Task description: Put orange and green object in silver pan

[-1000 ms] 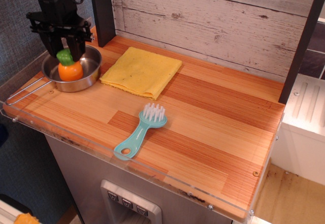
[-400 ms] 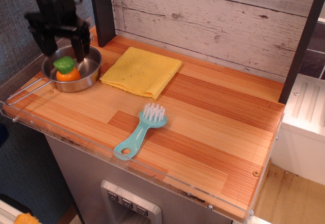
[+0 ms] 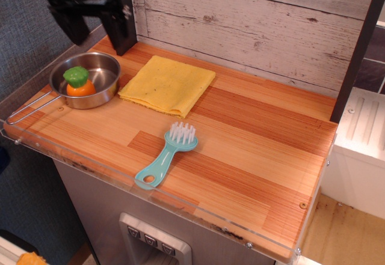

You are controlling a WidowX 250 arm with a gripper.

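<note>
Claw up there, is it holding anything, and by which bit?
Nothing. The claw is open and empty, above the silver pan; the orange and green object sits inside.

On my feed, the gripper [image 3: 93, 27] was the only part of the robot in view, cut off by the top edge of the frame. It appeared uniformly black with a matte finish. Two blocky, tapering fingers [image 3: 73, 26] extended from a wider crossbar-shaped body, each with flat faces and angular edges. The image was slightly blurred, so I could make out no screws, labels or markings on it. I could identify no cables on it either.
</note>
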